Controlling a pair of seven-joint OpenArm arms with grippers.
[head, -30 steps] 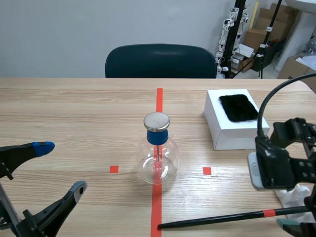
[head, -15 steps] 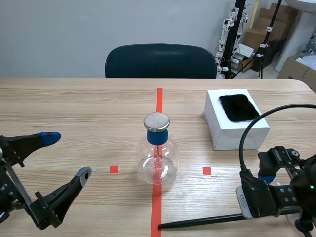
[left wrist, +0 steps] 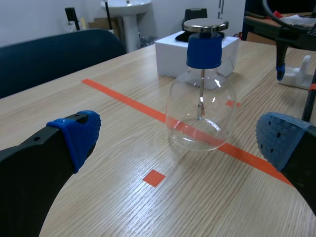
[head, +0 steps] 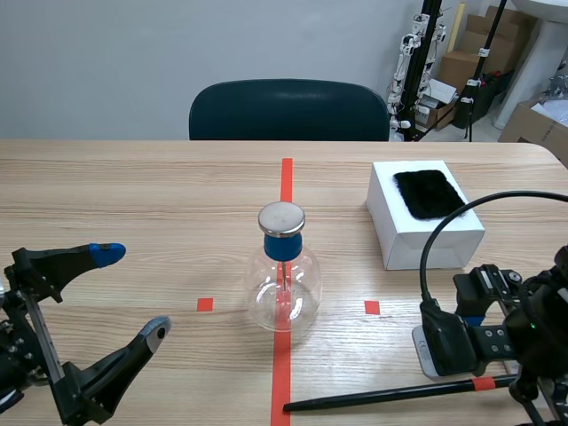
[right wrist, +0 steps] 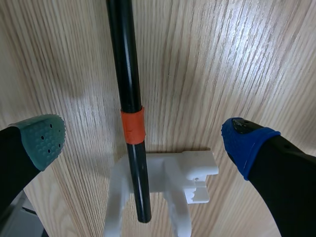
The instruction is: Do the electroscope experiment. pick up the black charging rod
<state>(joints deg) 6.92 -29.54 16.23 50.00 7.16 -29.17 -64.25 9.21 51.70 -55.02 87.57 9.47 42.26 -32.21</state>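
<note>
We see the black rod (head: pixel 382 395) lying near-right on the desk (head: pixel 133 195), its end on a white stand (right wrist: pixel 168 173). Our right jaws gape empty over it; left jaws gape empty near-left.

The rod (head: pixel 373 397) (past its band) hides behind the right arm (head: pixel 532 342).

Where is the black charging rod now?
The black charging rod lies at the scene view's near right, nearer than the glass flask, its end on a white stand beneath the open right gripper.
</note>
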